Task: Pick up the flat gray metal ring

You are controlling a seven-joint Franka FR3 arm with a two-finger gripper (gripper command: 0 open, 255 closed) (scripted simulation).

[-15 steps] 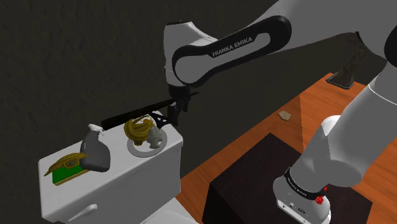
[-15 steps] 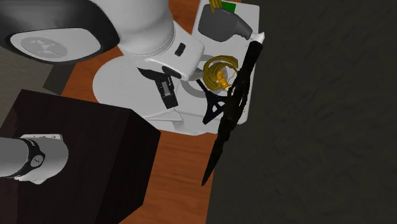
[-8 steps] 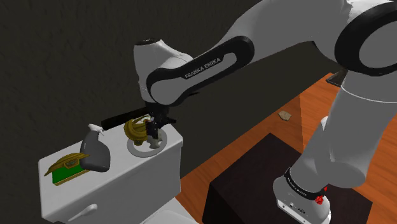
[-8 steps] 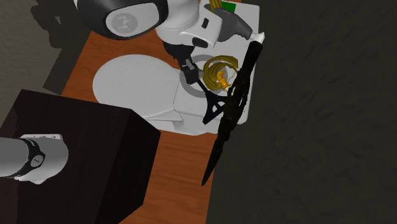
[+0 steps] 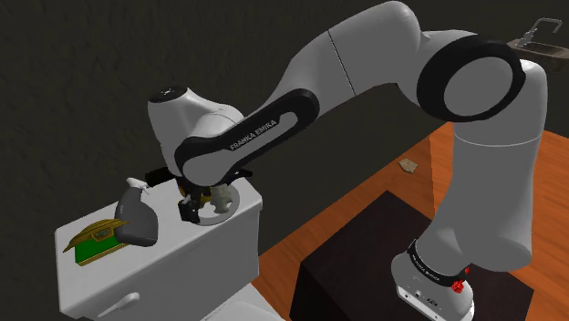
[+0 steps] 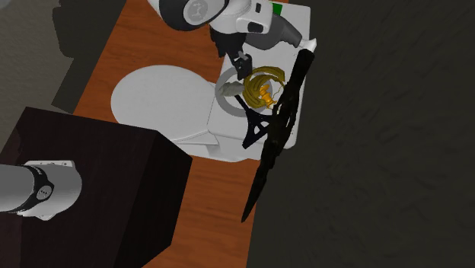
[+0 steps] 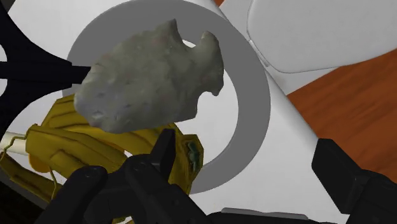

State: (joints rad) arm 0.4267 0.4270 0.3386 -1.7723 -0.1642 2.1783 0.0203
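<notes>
a flat gray ring is seen lying on the white lid of a toilet tank, straight ahead of the black claw. the claw's fingers are spread wide apart and nothing is held between them. the ring's hole is covered by a rough, mottled gray stone-like lump, and one side of its band is overlapped by a ribbed yellow-gold object. a smooth, bare arc is shown on the side away from the gold object, toward the toilet bowl; a grip across the band there is judged most workable. a gray spray bottle is set farther along the lid.
</notes>
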